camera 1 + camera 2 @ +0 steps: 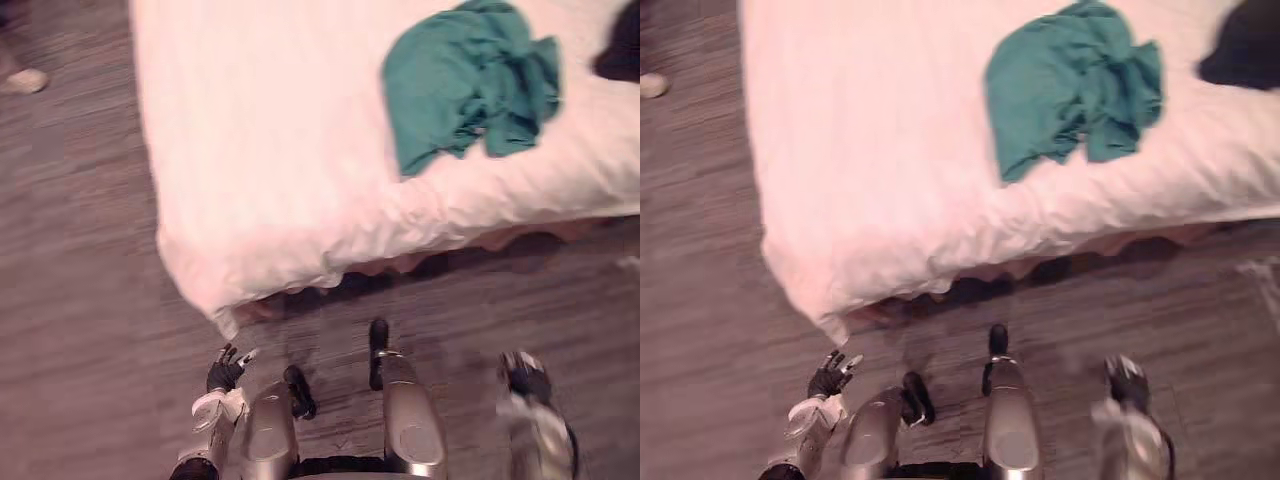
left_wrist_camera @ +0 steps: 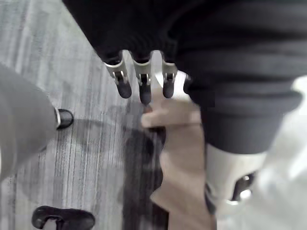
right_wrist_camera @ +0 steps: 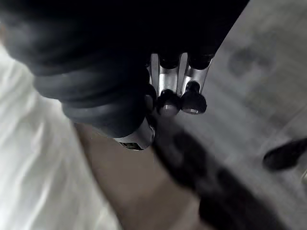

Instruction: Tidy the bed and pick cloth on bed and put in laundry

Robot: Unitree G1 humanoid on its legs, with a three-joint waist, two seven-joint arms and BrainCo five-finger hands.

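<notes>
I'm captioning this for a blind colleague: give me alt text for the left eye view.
A crumpled teal cloth lies on the white bed near its front edge, a dark item at far right. The left hand and right hand hang empty above the grey floor.

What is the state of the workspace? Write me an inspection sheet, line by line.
Surface: white bed, rumpled along the near edge.
Job's things: teal cloth crumpled on the bed, near its front edge.
Clutter: dark item on the bed, right of the cloth, cut off by the view.
Robot hands: left robot hand and right robot hand low over the floor, the left open, the right mostly closed, holding nothing.
Cables: nothing seen.
Surroundings: grey floor; a person's shoe at far left.
</notes>
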